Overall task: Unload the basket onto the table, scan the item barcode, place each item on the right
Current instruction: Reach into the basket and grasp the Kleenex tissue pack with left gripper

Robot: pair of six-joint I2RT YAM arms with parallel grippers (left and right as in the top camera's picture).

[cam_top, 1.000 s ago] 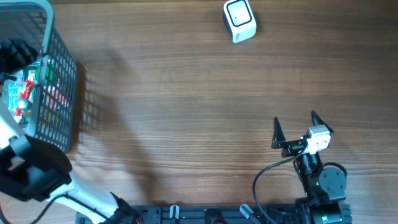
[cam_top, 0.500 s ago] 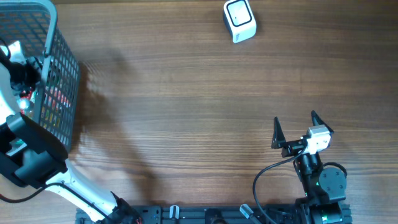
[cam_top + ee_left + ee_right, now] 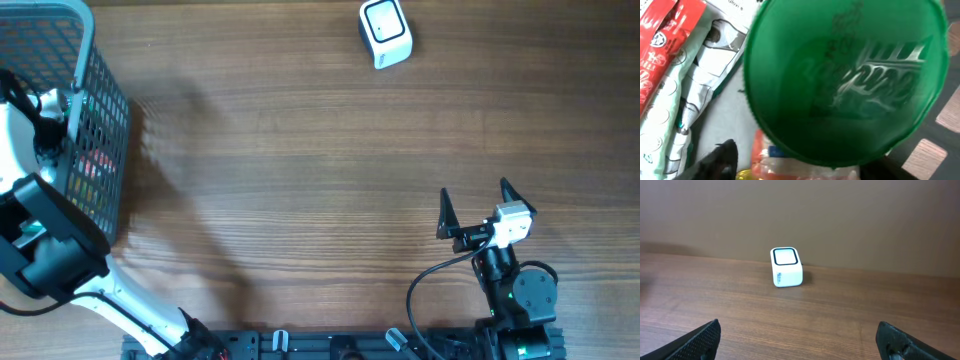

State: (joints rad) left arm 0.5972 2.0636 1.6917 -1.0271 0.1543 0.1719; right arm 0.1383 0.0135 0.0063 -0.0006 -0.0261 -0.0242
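Observation:
A round green-lidded container (image 3: pixel 845 80) fills the left wrist view, lying among packets inside the dark grey plastic basket (image 3: pixel 100 90) at the table's far left. My left gripper (image 3: pixel 807 161) is down in the basket. Its jaws stand on either side of the container's clear body. A gap shows between the left finger (image 3: pixel 724 159) and the container, so the jaws are open. The white barcode scanner (image 3: pixel 385 33) stands at the back of the table, also visible as the scanner (image 3: pixel 786 267). My right gripper (image 3: pixel 474 190) is open and empty near the front right.
A red packet (image 3: pixel 665 45) and a white-and-green packet (image 3: pixel 695 100) lie beside the container in the basket. Something yellow (image 3: pixel 747 175) sits under it. The basket's high plastic walls (image 3: pixel 80 60) surround the left arm (image 3: pixel 40 250).
The left arm has reached farther into the basket and its jaws have narrowed around the green-lidded container. The right arm and the scanner have not moved.

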